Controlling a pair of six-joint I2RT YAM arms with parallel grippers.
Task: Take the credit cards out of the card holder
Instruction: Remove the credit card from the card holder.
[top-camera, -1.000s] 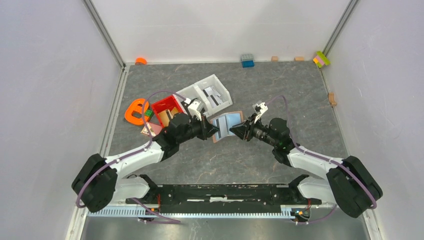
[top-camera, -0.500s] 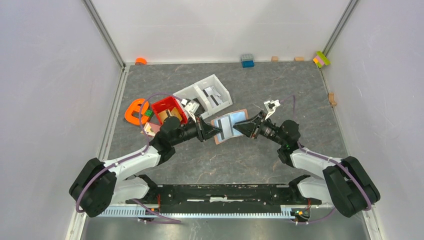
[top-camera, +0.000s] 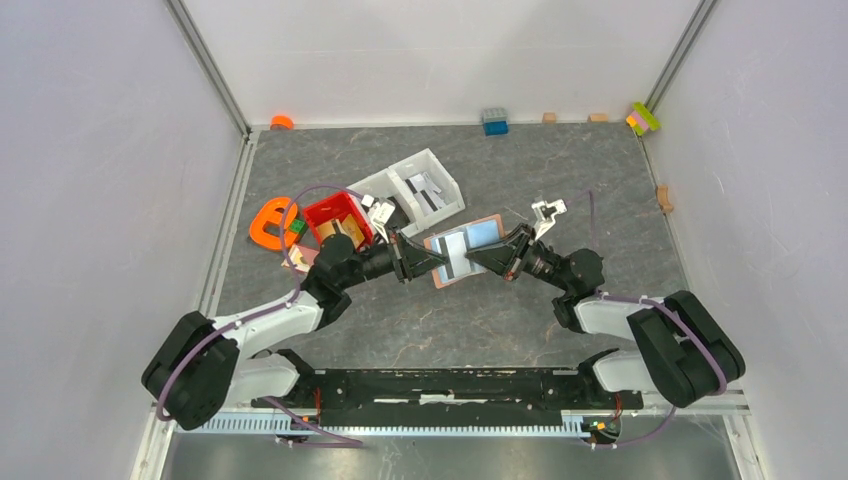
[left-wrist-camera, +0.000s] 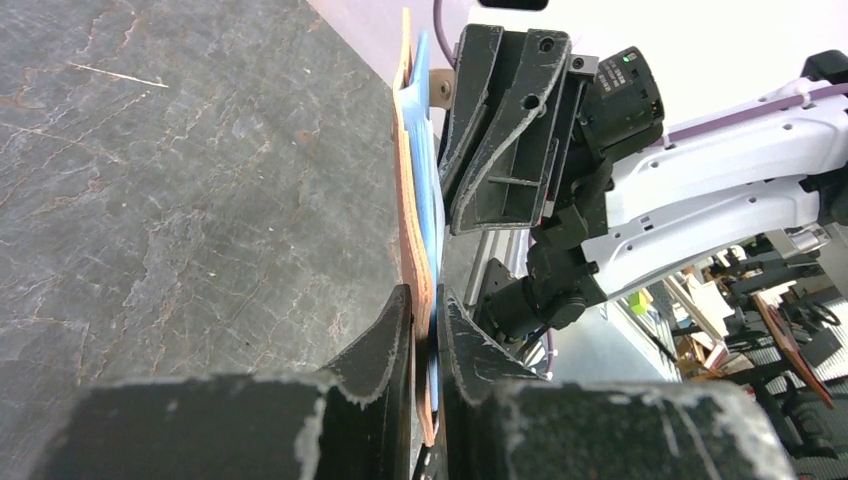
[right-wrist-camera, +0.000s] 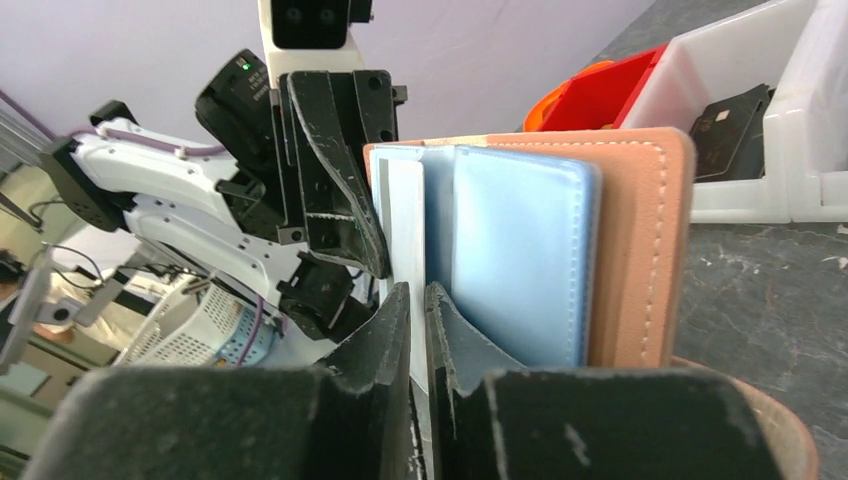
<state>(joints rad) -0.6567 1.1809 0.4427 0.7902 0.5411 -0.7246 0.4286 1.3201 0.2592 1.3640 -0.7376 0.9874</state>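
Card holder (top-camera: 463, 249) is mid-table (top-camera: 520, 320). Left gripper (left-wrist-camera: 424, 298) is on its left edge and right gripper (right-wrist-camera: 417, 292) on its right. A credit card (right-wrist-camera: 404, 215) sits inside it. Behind-left of it is the divided tray (top-camera: 398, 180), the small bin (top-camera: 338, 220) further left. A toy block (top-camera: 494, 121) lies far behind.

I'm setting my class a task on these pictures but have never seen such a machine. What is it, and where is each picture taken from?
Two robot arms are bolted at the near edge of a grey table. One picture looks down from above; the other two come from cameras on the wrists. The left gripper clamps an open tan card holder by its edge. The right gripper pinches a pale card sticking from it. A red bin and white tray lie behind.
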